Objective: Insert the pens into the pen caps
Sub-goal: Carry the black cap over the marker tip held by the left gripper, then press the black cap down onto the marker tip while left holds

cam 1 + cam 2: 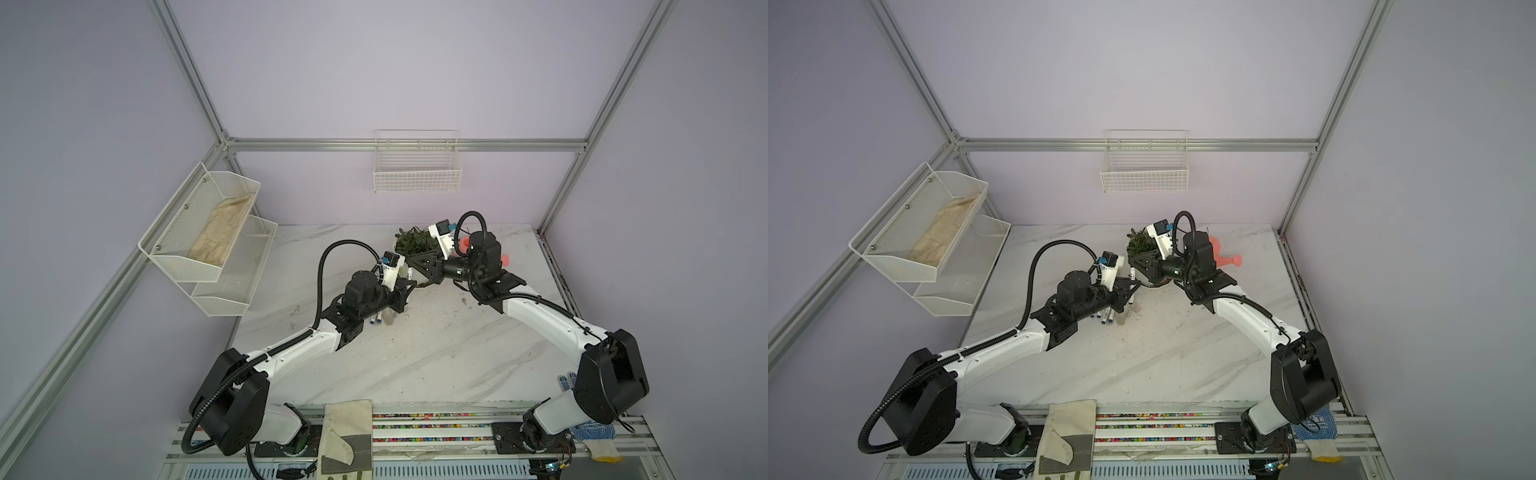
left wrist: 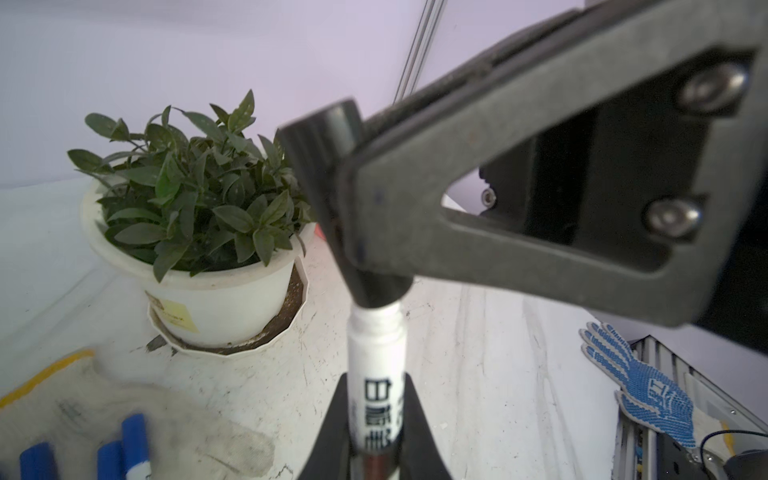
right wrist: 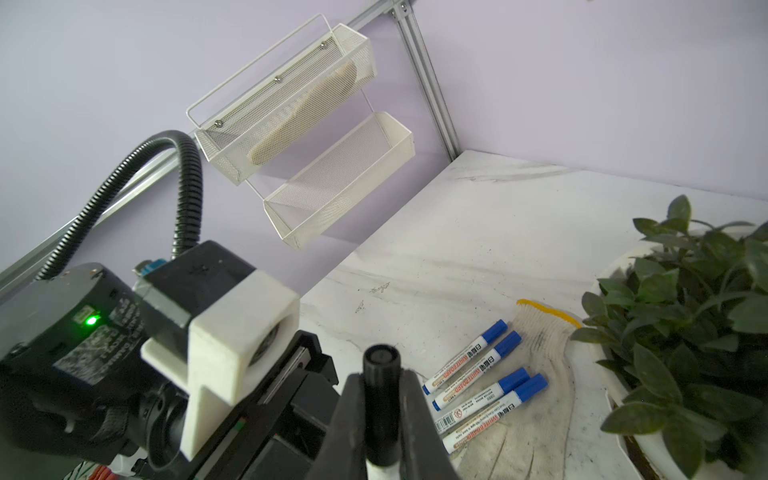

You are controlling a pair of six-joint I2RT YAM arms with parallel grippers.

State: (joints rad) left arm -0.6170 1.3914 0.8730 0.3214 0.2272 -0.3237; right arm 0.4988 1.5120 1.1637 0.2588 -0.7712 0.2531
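Note:
My left gripper [image 2: 376,399] is shut on a white pen [image 2: 376,365] with dark lettering, which points away from it. A black pen cap [image 2: 332,166] sits over the pen's tip at a slight tilt, and a little of the pen's white neck shows below the cap's mouth. My right gripper [image 3: 380,386] is shut on that black cap [image 3: 380,399]. In both top views the two grippers [image 1: 409,286] [image 1: 419,266] meet above the table beside the plant. Several pens [image 3: 478,382] with blue caps on lie side by side on a white glove [image 3: 536,353].
A potted plant [image 1: 413,243] stands just behind the grippers, with a pink watering can [image 1: 1225,257] to its right. Mesh shelves [image 1: 216,232] hang on the left wall and a wire basket [image 1: 417,174] on the back wall. A blue-dotted glove [image 1: 567,380] lies at the front right.

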